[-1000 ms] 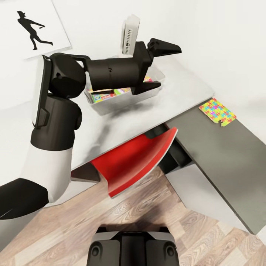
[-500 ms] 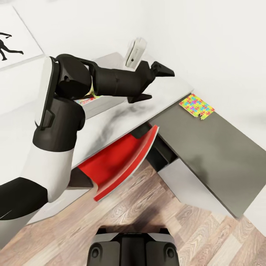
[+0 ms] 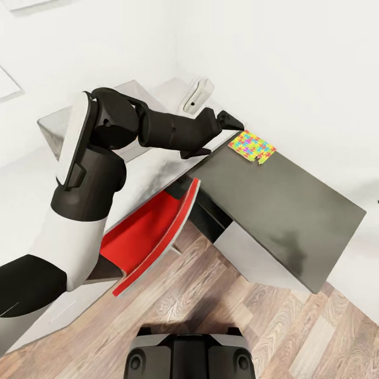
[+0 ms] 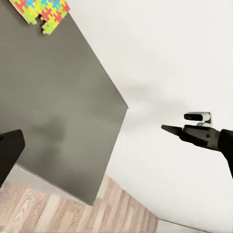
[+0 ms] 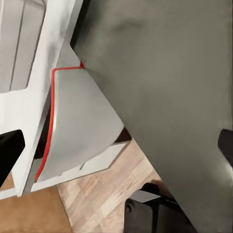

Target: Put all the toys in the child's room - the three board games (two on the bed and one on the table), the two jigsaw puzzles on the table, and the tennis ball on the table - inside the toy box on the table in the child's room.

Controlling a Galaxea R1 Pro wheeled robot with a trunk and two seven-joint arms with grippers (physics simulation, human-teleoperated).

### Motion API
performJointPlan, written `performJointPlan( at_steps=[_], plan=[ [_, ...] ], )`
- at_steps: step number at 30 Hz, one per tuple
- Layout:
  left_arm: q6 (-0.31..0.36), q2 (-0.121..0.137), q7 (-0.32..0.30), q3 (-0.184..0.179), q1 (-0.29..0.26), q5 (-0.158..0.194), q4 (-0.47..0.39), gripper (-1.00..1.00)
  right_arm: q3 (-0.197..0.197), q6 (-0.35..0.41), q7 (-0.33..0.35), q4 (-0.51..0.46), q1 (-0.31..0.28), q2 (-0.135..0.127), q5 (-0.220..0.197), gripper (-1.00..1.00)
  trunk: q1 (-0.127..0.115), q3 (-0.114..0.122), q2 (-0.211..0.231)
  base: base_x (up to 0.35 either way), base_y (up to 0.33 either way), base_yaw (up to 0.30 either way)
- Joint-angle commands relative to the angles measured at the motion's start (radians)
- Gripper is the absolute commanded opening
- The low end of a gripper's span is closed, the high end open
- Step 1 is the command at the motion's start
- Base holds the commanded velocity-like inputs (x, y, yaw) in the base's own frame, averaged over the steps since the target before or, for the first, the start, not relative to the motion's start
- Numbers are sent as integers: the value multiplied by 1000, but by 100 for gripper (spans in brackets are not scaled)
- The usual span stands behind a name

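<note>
Left gripper [image 3: 213,136]: jaws spread apart with nothing between them, held out over the far end of the pale desk, its upper fingertip reaching toward the dark section's corner.
Right gripper: dark finger edges show at both sides of the right wrist view, far apart, so I judge it open; nothing sits between them.
Table [image 3: 295,210]: the lower dark-grey section runs off to the right, bare except for one item at its far corner; the pale top [image 3: 152,173] lies under the left arm.
Red chair [image 3: 150,237]: curved red seat with a pale back, tucked partly under the pale top, close to where the two sections meet.
White device [image 3: 197,95]: a slim upright unit at the back of the pale top, just behind the left forearm.
Jigsaw puzzle [image 3: 251,146]: flat on the dark section's far corner by the wall, just beyond the left gripper's fingertips and not touched; it also appears at the edge of the left wrist view [image 4: 41,12].
Risk: the mat is thin and flat, so closing fingers may slide over it or shove it against the wall instead of lifting it.
Risk: reaching across could brush the forearm against the white device and tip it.
</note>
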Motion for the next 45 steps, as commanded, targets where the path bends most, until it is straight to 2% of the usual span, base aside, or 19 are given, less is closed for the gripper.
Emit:
performJointPlan(
  at_steps=[1, 3, 9, 15, 23, 28, 31, 36, 37, 39, 40, 42, 43, 45],
  plan=[
    [4, 0, 10, 1, -1, 8, 0, 100, 8, 4, 5, 2, -6, -1, -3, 100, 1, -1, -2, 0, 0, -257],
    [4, 1, 14, 1, 14, 9, 2, 100, 8, -25, 26, 2, 42, -1, -6, 100, 1, 1, -2, 0, 0, -257],
    [6, 3, 19, 1, 37, 8, 4, 100, 8, -66, 48, 2, 111, 2, -10, 100, 1, 6, -2, 0, 0, -257],
    [7, 5, 21, 1, 45, 8, 4, 100, 9, -83, 56, 7, 139, 9, -12, 100, 1, 11, -2, 0, 0, -257],
    [8, 5, 22, -1, 50, 6, 5, 100, 9, -100, 65, 18, 198, 34, -15, 100, 1, 18, -2, 0, 0, -257],
    [13, 6, 23, -2, 52, 7, 5, 100, 9, -147, 66, 25, 249, 52, -16, 100, 1, 23, -2, 0, 14, -257],
    [14, 7, 23, -2, 52, 7, 5, 100, 9, -165, 66, 27, 258, 59, -16, 100, 1, 25, -2, 4, 84, -246],
    [17, 9, 24, -3, 53, 6, 4, 100, 9, -230, 64, 43, 282, 95, -16, 100, 1, 28, -2, 33, 174, -157],
    [17, 9, 24, -3, 53, 6, 4, 100, 9, -230, 64, 43, 282, 95, -16, 100, 1, 28, -2, 50, 209, -107],
    [18, 10, 24, -6, 53, 6, 4, 100, 9, -250, 60, 62, 292, 120, -16, 100, 1, 29, -2, 50, 194, -77],
    [18, 10, 24, -6, 53, 6, 4, 100, 9, -250, 60, 62, 292, 120, -16, 100, 1, 29, -2, 47, 183, -68],
    [19, 11, 24, -9, 53, 6, 4, 100, 7, -265, 57, 83, 299, 149, -15, 100, 1, 29, -2, 34, 132, -49],
    [19, 11, 24, -9, 53, 6, 4, 100, 7, -265, 57, 83, 299, 149, -15, 100, 1, 29, -2, 30, 117, -44],
    [20, 11, 24, -12, 53, 6, 4, 100, 6, -274, 54, 102, 303, 173, -14, 100, 1, 29, -2, 22, 84, -32]
  ],
)
